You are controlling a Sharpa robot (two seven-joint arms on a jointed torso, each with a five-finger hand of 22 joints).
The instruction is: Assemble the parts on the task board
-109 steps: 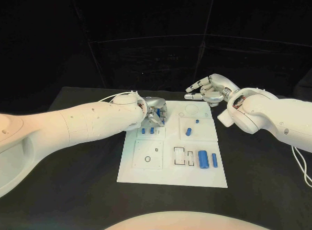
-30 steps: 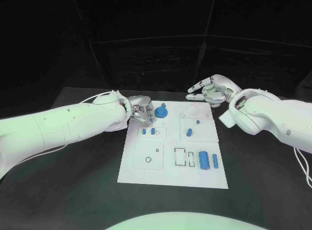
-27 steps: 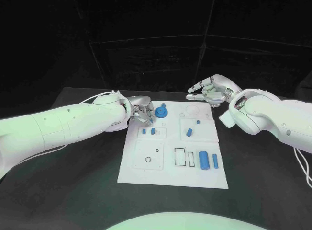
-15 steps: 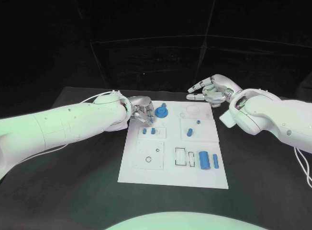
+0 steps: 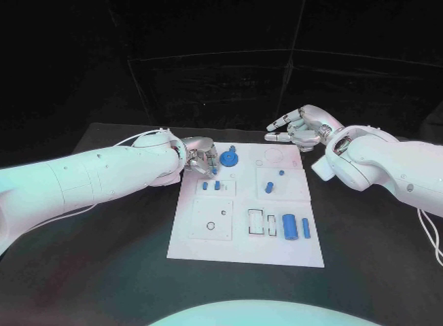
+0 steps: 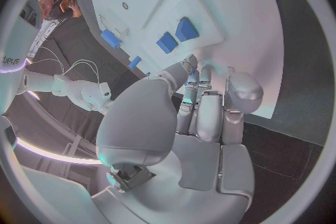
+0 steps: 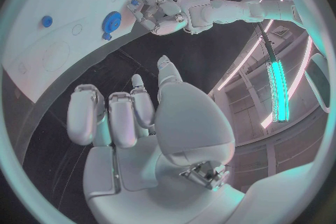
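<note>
**Black table, white task board at its centre**

Black tabletop (image 5: 104, 272) carries the white task board (image 5: 243, 250) in the middle. On the board lie seven blue parts: one gear (image 5: 228, 160) at the far end, two small blocks (image 5: 210, 185) beside it, one small peg (image 5: 280, 172), one slanted cylinder (image 5: 268, 187), and two upright cylinders (image 5: 296, 227) nearer the robot.

Left hand (image 5: 201, 161) hovers at the board's far left corner, fingers curled in, holding a small blue peg at the fingertips. Right hand (image 5: 298, 128) hangs beyond the far right corner, fingers partly curled, empty.
</note>
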